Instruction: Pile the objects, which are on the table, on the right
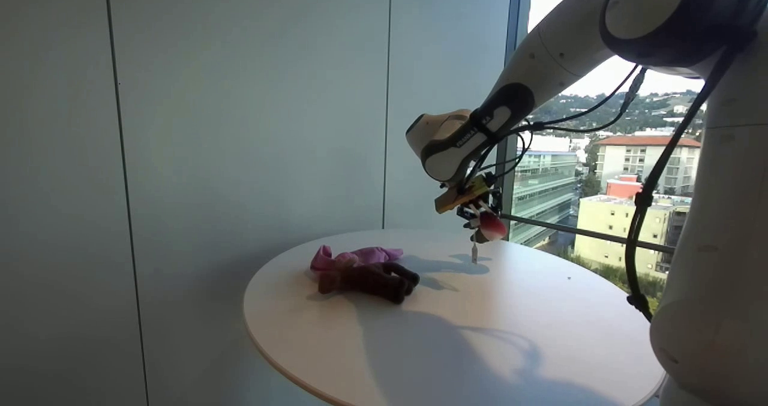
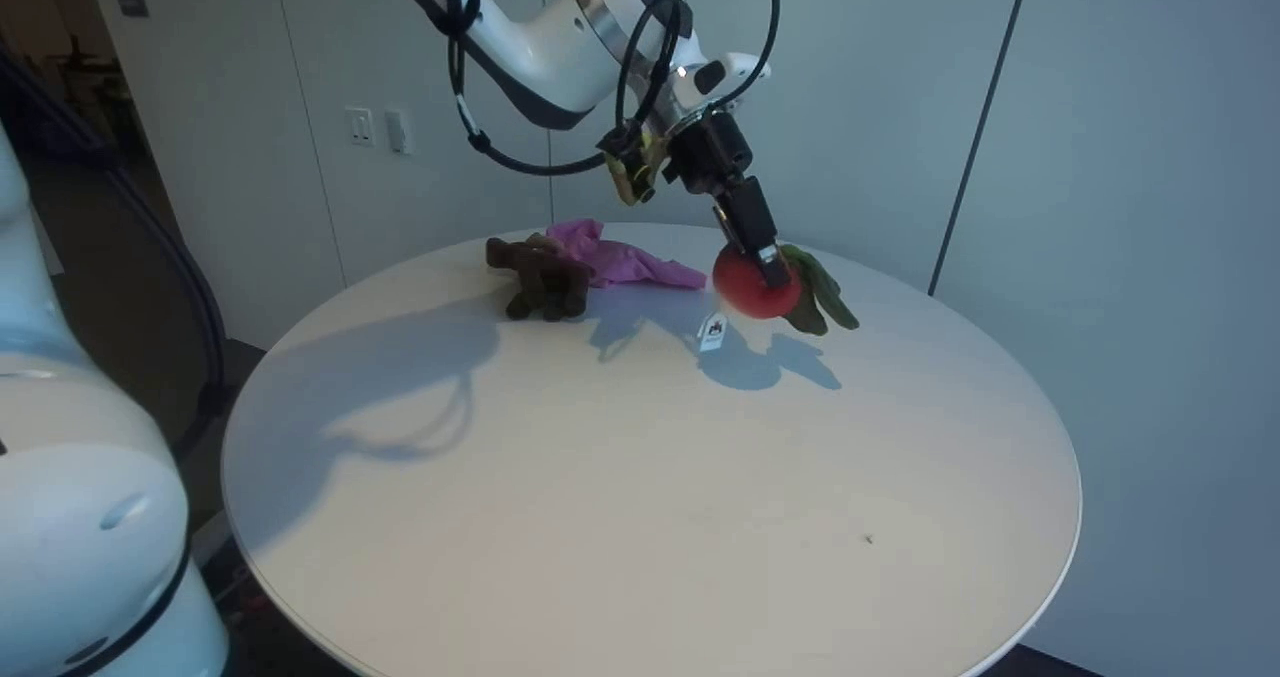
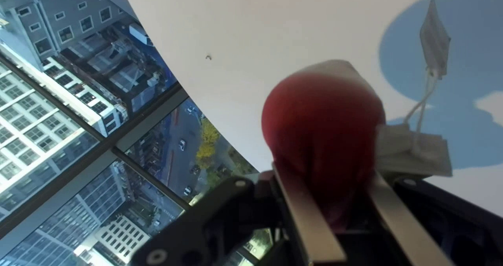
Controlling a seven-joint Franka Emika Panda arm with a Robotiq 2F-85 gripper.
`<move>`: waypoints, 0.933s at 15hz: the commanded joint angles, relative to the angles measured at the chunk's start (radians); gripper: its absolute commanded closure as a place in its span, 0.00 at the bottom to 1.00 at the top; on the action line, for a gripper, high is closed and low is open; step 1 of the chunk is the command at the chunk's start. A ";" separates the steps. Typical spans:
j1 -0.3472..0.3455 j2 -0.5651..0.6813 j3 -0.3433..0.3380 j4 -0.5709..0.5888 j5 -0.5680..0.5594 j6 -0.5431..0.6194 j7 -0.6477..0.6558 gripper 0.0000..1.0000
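Note:
A red, round soft toy with a pale tip (image 3: pixel 324 109) is between the two fingers of my gripper (image 3: pixel 326 171). The toy also shows in both exterior views (image 1: pixel 493 226) (image 2: pixel 748 287), with green leaf-like parts (image 2: pixel 822 292) and a hanging white tag (image 2: pixel 712 331). My gripper (image 2: pixel 766 257) holds it above the white round table (image 2: pixel 640 457), with its shadow below. A dark brown plush toy (image 1: pixel 369 281) (image 2: pixel 548 277) lies on the table. A pink-purple soft object (image 1: pixel 378 254) (image 2: pixel 635 263) lies against it. Both are out of the wrist view.
The table's edge runs close to a large window (image 1: pixel 606 184) and a grey wall (image 1: pixel 252 124). A tiny dark speck (image 2: pixel 868 538) lies on the tabletop. Black cables (image 2: pixel 530 167) loop from the arm. The robot's base (image 2: pixel 90 517) stands beside the table.

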 commanded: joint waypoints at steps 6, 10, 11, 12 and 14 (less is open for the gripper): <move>0.041 0.087 -0.015 0.103 0.001 -0.140 0.107 0.53; 0.044 0.083 -0.013 0.112 0.034 -0.120 0.100 0.25; 0.046 0.078 -0.012 0.112 0.046 -0.108 0.095 0.18; 0.052 0.077 -0.011 0.112 0.021 -0.103 0.114 0.10; 0.066 0.072 -0.006 0.114 -0.016 -0.085 0.134 0.00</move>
